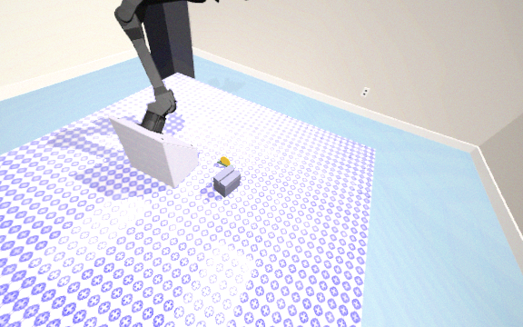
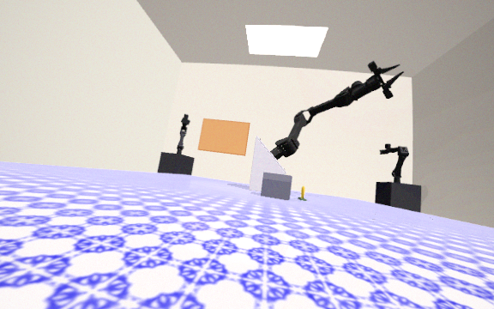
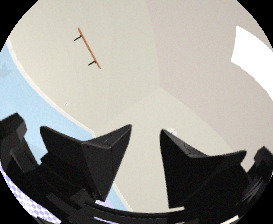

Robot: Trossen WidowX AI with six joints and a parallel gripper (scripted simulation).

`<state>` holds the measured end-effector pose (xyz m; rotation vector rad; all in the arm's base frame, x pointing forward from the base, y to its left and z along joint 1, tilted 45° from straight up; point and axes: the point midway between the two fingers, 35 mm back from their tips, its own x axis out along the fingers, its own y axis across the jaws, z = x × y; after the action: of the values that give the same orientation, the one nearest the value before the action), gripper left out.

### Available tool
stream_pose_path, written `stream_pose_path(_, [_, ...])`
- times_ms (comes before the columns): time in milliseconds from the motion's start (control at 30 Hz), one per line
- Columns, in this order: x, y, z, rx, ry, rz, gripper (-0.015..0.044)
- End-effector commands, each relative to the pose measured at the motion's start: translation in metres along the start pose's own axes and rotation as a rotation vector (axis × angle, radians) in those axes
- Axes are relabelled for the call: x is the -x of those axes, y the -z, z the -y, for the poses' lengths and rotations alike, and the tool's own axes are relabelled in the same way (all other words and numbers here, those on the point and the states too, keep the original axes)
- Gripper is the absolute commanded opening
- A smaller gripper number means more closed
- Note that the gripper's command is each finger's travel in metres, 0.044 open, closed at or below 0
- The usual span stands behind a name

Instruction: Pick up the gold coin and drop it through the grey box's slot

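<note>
Your exterior view has the gripper [image 2: 390, 76] raised high near the ceiling; top view crops it out. Its pointed black fingers stand partly apart, gripping nothing. The gold coin [image 1: 225, 160] sits on edge in its green holder [image 1: 221, 164], just beside the slotted grey box [image 1: 226, 181] on the patterned table [image 1: 107, 254].

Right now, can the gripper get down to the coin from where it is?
Probably yes, though not at once. The gripper is high in the air, empty, fingers partly open. The gold coin stands exposed in its holder beside the grey box, nothing over it from above.
</note>
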<state>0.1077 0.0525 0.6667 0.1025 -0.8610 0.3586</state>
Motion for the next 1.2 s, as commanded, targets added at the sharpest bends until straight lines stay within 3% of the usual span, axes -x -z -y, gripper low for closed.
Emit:
stream_pose_path(0, [-0.014,0.073,-0.020,0.032,-0.074,-0.181,0.0161])
stream_pose_path(300, [-0.006,0.208,-0.041,0.039,-0.199,-0.541,0.0161])
stream_pose_path(567, [0.035,0.320,-0.044,-0.024,-0.276,-0.884,0.0161])
stream_pose_path(867, [0.122,0.427,-0.039,-0.200,-0.311,-1.307,0.0161])
stream_pose_path(1167, [0.246,0.490,-0.035,-0.555,-0.245,-1.767,0.0161])
